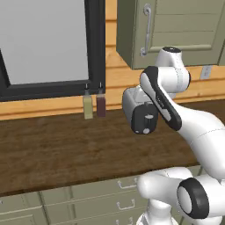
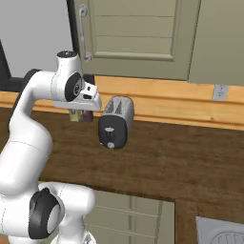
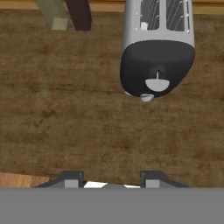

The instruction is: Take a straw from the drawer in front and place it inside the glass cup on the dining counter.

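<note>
A: Where's the hand (image 3: 111, 180)?
B: Above the dark worktop (image 3: 65, 109), near the toaster (image 3: 156, 52), fingers parted, gripping nothing.
A: The straw?
B: Can't tell where it is.

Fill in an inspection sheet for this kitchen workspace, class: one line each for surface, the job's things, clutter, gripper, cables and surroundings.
Surface: dark wood-grain countertop, bare in front of the arm.
Job's things: nothing seen of straw, open drawer or glass cup.
Clutter: toaster standing on the counter; two bottles, one pale, one dark, against the back wall.
Gripper: gripper hangs over the counter, jaws apart, nothing between them.
Cables: nothing seen.
Surroundings: dark-framed window, sage-green wall cabinet, wall outlet, handled drawer fronts below.
</note>
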